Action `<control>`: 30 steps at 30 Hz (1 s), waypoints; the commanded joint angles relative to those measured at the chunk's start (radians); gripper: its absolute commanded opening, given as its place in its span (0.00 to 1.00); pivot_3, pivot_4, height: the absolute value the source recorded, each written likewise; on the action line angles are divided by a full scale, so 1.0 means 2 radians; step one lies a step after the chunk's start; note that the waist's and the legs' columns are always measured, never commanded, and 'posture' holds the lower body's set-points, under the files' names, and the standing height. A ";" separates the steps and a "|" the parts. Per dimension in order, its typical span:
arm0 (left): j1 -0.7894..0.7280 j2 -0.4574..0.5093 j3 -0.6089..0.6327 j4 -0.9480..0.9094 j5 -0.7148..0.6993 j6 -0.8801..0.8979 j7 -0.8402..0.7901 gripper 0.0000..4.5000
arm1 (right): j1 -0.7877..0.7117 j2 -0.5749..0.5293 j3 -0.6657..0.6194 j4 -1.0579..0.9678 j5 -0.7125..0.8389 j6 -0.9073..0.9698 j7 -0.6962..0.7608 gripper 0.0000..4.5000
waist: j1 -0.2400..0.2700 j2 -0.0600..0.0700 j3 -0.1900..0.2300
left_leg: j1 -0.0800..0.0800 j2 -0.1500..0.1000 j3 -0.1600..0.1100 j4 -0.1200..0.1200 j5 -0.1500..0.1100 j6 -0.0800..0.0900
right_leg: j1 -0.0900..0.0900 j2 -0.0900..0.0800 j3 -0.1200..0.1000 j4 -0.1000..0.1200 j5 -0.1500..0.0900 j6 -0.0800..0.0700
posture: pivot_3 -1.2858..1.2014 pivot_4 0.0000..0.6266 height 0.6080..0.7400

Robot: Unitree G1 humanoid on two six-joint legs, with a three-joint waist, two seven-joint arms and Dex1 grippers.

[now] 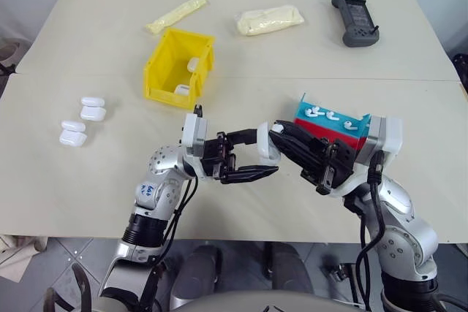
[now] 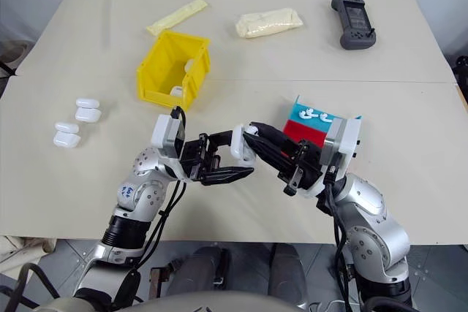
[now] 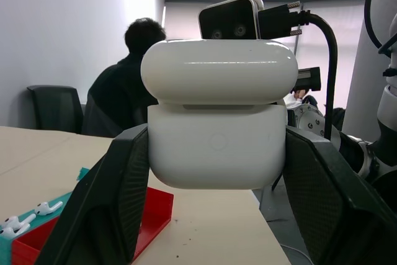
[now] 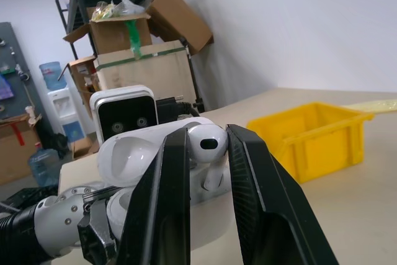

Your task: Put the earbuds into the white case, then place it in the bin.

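Left gripper (image 1: 252,157) clamped tight on the small glossy white pebble-shaped charging case (image 3: 218,119), one black finger on each side wall, lid flipped up and hinged clear. Held that way so the open mouth faces across to the other hand. Right gripper (image 4: 208,153) pinched narrow on a tiny glossy white plastic earbud (image 4: 207,145), bulb between the fingertips, short stem hanging below them, aimed at the case's cavity just past the tips. Stem-first looks like the point of the grip, so it can slide into its socket. Both hands meeting above the pale wooden table (image 1: 110,173), well off its surface, so neither part needs propping.

Flat red-and-teal tray (image 1: 333,123) just behind the right gripper, more white earbuds (image 1: 325,115) lying on it. Bright yellow plastic storage bin (image 1: 162,63) farther out beyond the left gripper, waiting for the filled case. Spare white cases (image 1: 82,122) well off to that gripper's outer side.
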 commanded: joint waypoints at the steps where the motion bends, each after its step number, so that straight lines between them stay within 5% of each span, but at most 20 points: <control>1: -0.021 -0.013 0.009 -0.015 -0.010 -0.020 -0.001 0.62 | 0.011 -0.031 0.004 0.005 0.007 0.025 0.016 0.11 | 0.000 0.000 0.000 | 0.000 0.000 0.000 0.000 0.000 0.000 | 0.000 0.000 0.000 0.000 0.000 0.000 | 0.52 0.24 1.00; 2: -0.022 -0.014 0.009 -0.013 -0.009 -0.021 -0.002 0.62 | 0.009 -0.037 0.003 0.007 0.013 0.031 0.015 0.11 | 0.000 0.000 0.000 | 0.000 0.000 0.000 0.000 0.000 0.000 | 0.000 0.000 0.000 0.000 0.000 0.000 | 0.52 0.24 1.00; 14: -0.030 -0.021 0.008 0.004 -0.002 -0.036 -0.016 0.62 | -0.013 -0.070 -0.034 0.012 0.058 0.043 0.017 0.98 | 0.000 0.000 0.000 | 0.000 0.000 0.000 0.000 0.000 0.000 | 0.000 0.000 0.000 0.000 0.000 0.000 | 0.52 0.24 1.00; 22: -0.013 -0.002 0.012 0.016 0.007 -0.046 -0.031 0.62 | 0.122 -0.150 -0.200 0.055 0.024 -0.009 0.092 0.99 | 0.007 0.000 0.000 | -0.001 -0.001 0.000 0.000 0.000 0.001 | 0.001 -0.001 0.000 -0.001 0.000 0.000 | 0.52 0.24 1.00; 30: 0.003 0.001 0.018 0.020 0.014 -0.061 -0.025 0.62 | 0.183 -0.155 -0.275 0.212 -0.098 -0.175 0.167 0.99 | 0.001 0.000 0.000 | 0.001 -0.001 0.001 0.000 0.000 0.001 | 0.001 -0.001 0.000 -0.001 0.000 0.000 | 0.52 0.24 1.00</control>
